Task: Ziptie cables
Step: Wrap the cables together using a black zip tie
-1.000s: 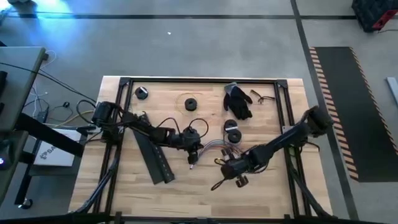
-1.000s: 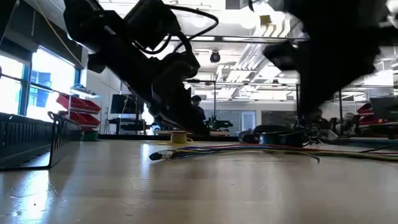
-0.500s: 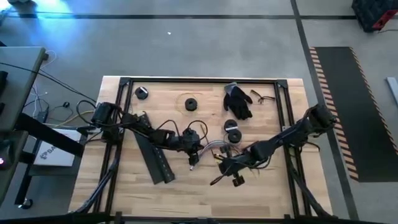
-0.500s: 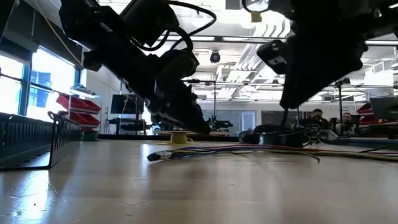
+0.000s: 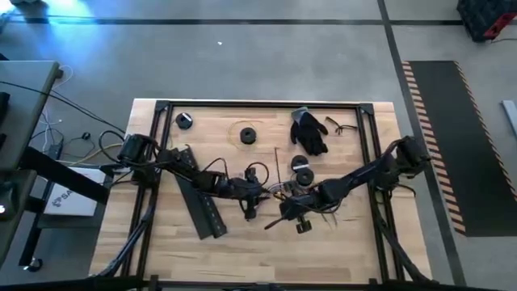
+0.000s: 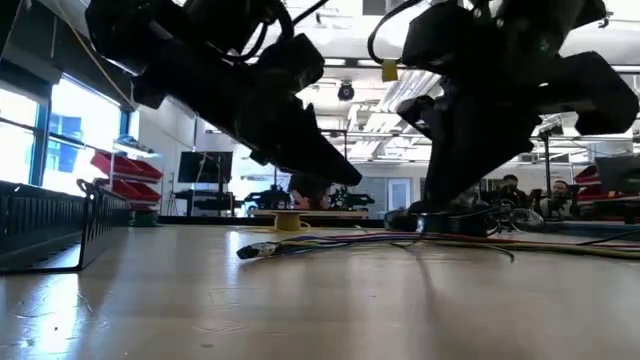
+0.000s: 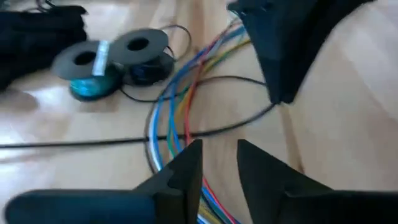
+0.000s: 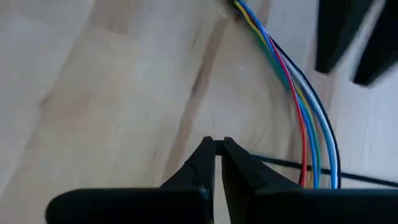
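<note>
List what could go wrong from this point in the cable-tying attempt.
1. The cables lie fanned apart on the table, so a tie could miss strands.
2. The right gripper, jaws nearly shut, seems to pinch a thin black strand; it could slip free.
3. The left gripper, jaws open, works close to the right arm, so they could collide.

The wooden bench stands on a grey concrete floor, where a dark mat edged with orange-and-black hazard stripes lies to one side. Level across the bench, bright windows with red bins line one wall, and ceiling lights shine over distant workstations.
</note>
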You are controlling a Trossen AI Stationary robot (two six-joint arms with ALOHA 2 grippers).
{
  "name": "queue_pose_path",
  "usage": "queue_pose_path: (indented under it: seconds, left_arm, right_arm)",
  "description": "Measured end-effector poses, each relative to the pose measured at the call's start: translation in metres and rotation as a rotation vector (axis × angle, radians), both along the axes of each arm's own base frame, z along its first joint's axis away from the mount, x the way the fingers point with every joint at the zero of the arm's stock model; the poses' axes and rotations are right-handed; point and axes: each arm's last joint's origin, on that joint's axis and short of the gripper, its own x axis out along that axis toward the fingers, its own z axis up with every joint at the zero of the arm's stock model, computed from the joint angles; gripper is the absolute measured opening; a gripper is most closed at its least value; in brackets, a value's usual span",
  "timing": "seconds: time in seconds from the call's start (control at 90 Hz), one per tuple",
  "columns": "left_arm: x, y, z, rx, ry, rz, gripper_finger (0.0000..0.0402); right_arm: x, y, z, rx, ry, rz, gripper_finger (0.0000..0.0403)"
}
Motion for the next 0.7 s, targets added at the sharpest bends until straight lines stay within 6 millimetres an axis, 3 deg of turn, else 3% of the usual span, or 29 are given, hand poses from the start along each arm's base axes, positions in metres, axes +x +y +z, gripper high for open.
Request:
queue_pose_path:
  seconds: [0.144,0.4,0.7]
  left_arm:
    - [0.003,-0.001,-0.001,-0.011,-0.036,-0.013,0.0122]
    - [0.014,-0.017,-0.034,0.055,-0.094,-0.192,0.0127]
    - [0.030,-0.030,-0.045,0.102,-0.112,-0.071,0.0127]
  right_arm:
    - [0.001,0.000,0.004,0.003,-0.024,0.005,0.0000]
    - [0.005,-0.008,0.007,0.075,-0.039,-0.111,0.0000]
    - [0.007,-0.014,0.007,0.094,-0.037,-0.142,0.0000]
